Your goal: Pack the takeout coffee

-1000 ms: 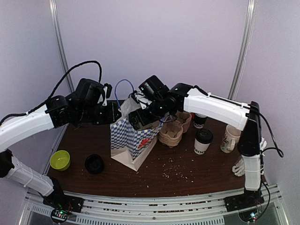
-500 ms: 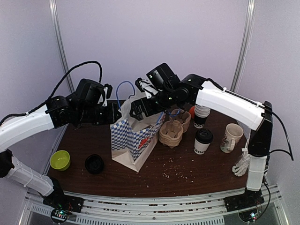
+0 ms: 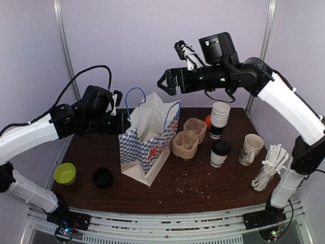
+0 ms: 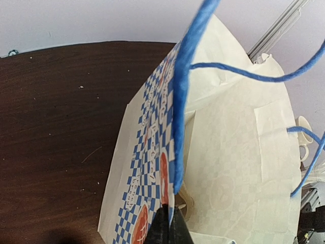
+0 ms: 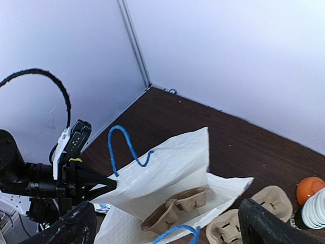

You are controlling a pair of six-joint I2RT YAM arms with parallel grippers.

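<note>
The takeout coffee (image 3: 220,152), a paper cup with a black lid, stands on the table right of the bag. It is out of both wrist views. The blue-and-white checked paper bag (image 3: 147,145) stands open, with a brown cup carrier (image 5: 177,209) inside it. My left gripper (image 3: 123,123) is shut on the bag's near rim (image 4: 170,226), next to a blue handle (image 4: 183,101). My right gripper (image 3: 166,81) is open and empty, high above the bag. In the right wrist view it (image 5: 166,208) looks down into the bag (image 5: 167,173).
A stack of brown cup carriers (image 3: 187,140) sits just right of the bag. Behind the coffee are a tall stack of lidless cups (image 3: 219,118) and an orange ball (image 3: 207,120). A cream mug (image 3: 250,149) and a stirrer bundle (image 3: 268,170) are at the right. A green bowl (image 3: 65,173) and a black lid (image 3: 102,178) are at the left.
My right gripper has risen out of the bag's mouth, up and to the right, and is open. The left gripper still holds the bag's rim.
</note>
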